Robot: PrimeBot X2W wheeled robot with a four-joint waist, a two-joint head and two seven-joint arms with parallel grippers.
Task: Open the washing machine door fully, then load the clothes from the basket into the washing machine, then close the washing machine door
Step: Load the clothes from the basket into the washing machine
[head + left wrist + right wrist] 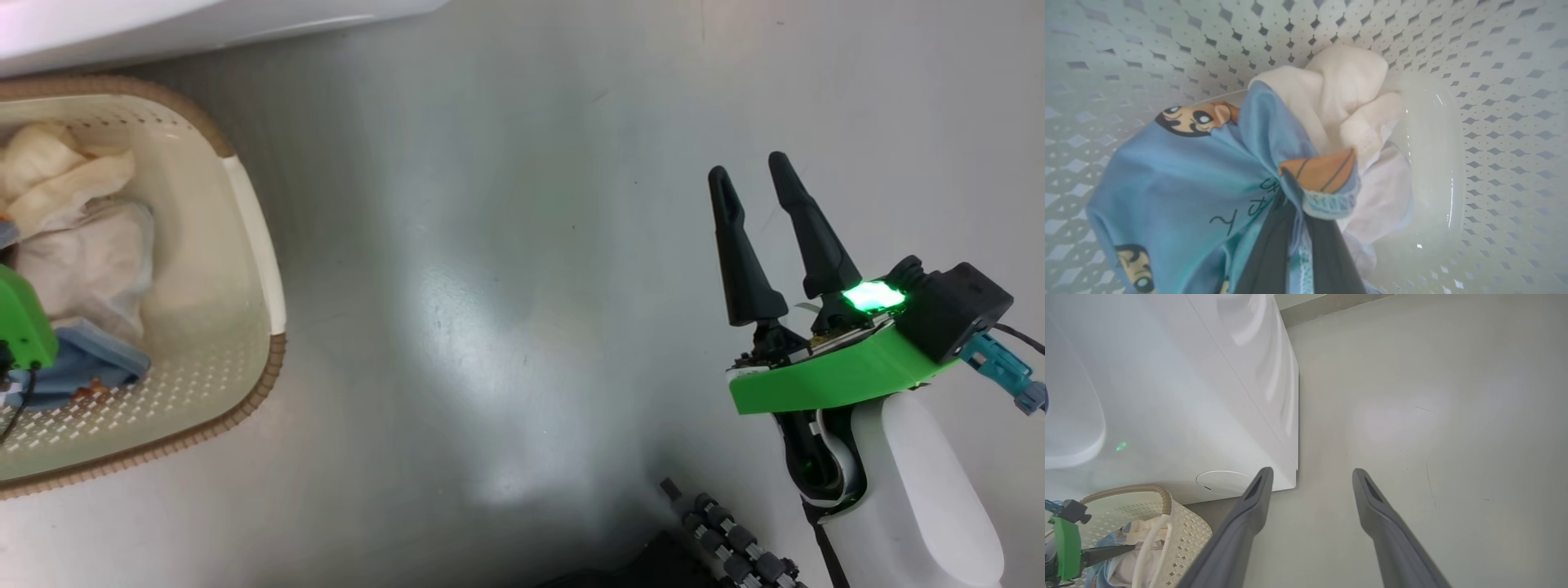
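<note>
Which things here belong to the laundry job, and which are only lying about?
Job: white boxy washing machine; cream perforated plastic basket; light blue printed garment, pinched by the left gripper; cream-white cloth.
Lying about: black ribbed cable on the shiny grey floor.

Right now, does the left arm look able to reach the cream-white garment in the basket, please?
Probably, but not at once: the left gripper is inside the basket, shut on the blue garment; the cream-white garment lies uncovered beyond.
</note>
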